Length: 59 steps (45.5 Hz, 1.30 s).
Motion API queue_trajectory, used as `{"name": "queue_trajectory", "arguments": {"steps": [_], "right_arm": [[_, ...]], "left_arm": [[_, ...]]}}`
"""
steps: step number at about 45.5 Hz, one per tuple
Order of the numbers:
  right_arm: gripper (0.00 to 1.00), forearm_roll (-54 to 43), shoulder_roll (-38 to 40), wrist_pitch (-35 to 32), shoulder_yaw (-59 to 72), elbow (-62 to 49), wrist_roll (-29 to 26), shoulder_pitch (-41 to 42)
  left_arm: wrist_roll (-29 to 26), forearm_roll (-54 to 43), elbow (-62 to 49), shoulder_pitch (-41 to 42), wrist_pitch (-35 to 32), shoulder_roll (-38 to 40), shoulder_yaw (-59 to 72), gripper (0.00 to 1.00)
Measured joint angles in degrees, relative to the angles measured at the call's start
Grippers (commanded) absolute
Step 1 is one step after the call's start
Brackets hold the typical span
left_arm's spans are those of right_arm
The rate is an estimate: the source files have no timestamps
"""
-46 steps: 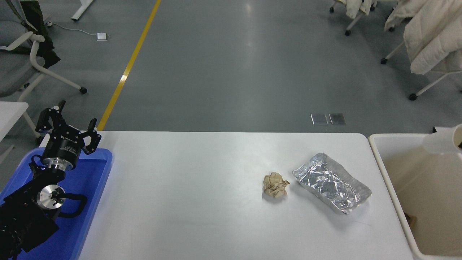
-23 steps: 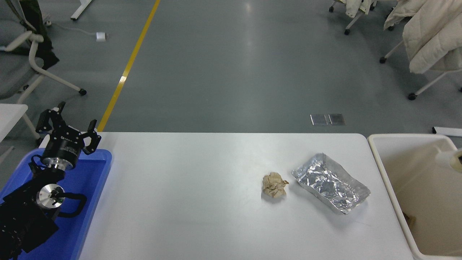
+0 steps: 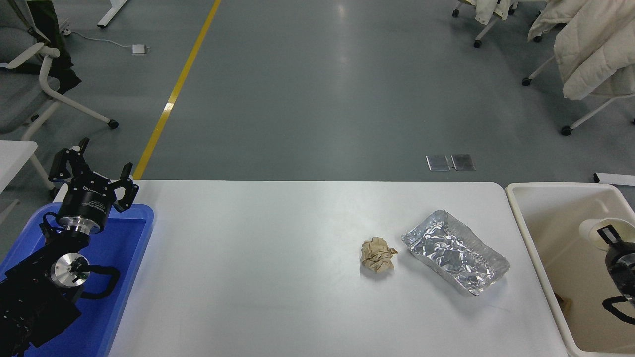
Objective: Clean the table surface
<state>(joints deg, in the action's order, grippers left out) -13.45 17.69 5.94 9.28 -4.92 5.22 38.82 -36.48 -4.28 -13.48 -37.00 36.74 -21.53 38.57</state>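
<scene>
The white table surface [image 3: 258,277] holds a crumpled brown paper ball [image 3: 378,254] and, just to its right, an empty crinkled foil tray [image 3: 455,251]. My right gripper [image 3: 606,234] comes in from the right edge. It is shut on a white cup [image 3: 593,229] and holds it over the inside of the cream-white bin [image 3: 516,198], which stands off the table's right end. My left gripper [image 3: 101,164] is parked open and empty at the lower left, over the blue plastic tray [image 3: 144,233].
A small brown scrap [image 3: 564,301] lies in the cream bin. Beyond the table's far edge is grey floor with a yellow line [image 3: 173,94]. Wheeled chairs stand at the far left [image 3: 30,89] and the far right [image 3: 590,44].
My right gripper has come into view from the right edge. The white cup has moved down and leftward, from the bin's far right corner to deeper over the bin. The left arm has not moved.
</scene>
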Motion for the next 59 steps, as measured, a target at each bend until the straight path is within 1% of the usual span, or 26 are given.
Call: {"name": "queue_trajectory", "arguments": {"steps": [24, 25, 26, 27, 28, 29, 30, 31, 44, 59], "right_arm": [[0.0, 0.09, -0.72, 0.25, -2.02, -1.24, -0.23, -0.91], [0.02, 0.09, -0.73, 0.27, -2.15, -1.27, -0.25, -0.92], [0.13, 0.09, -0.73, 0.3, -2.39, -1.3, -0.28, -0.92], [0.33, 0.09, -0.73, 0.33, -2.57, -1.32, -0.3, -0.92], [0.61, 0.09, -0.73, 0.36, -2.78, -1.34, -0.32, -0.92], [0.86, 0.09, -0.74, 0.4, -3.13, -1.36, -0.35, -0.91], [0.98, 0.09, -0.75, 0.41, -3.36, -1.36, -0.37, -0.88], [1.0, 0.09, -0.76, 0.41, -3.63, -1.37, -0.39, -0.82], [1.0, 0.41, -0.17, 0.13, -7.25, -1.54, -0.59, 0.22], [1.0, 0.58, 0.39, 0.06, -8.59, -1.58, -0.62, 1.43]], "left_arm": [[0.0, -0.02, 0.0, 0.0, 0.0, 0.0, 0.0, 1.0], [0.0, -0.02, 0.0, 0.0, 0.0, 0.0, 0.0, 1.0], [0.0, -0.02, -0.01, 0.0, 0.0, 0.0, 0.0, 1.0], [0.0, -0.02, -0.01, 0.0, 0.0, 0.0, -0.01, 1.0], [0.0, -0.02, -0.01, 0.0, 0.0, 0.0, -0.01, 1.0], [0.0, -0.02, -0.01, 0.0, 0.0, 0.0, -0.02, 1.0], [0.0, -0.02, -0.01, 0.0, 0.0, 0.0, -0.02, 1.0], [0.0, -0.02, -0.01, 0.0, 0.0, 0.0, -0.02, 1.0], [0.0, -0.02, 0.0, 0.0, 0.0, 0.0, -0.03, 1.0], [0.0, -0.03, 0.02, 0.0, 0.0, 0.0, -0.03, 1.0]]}}
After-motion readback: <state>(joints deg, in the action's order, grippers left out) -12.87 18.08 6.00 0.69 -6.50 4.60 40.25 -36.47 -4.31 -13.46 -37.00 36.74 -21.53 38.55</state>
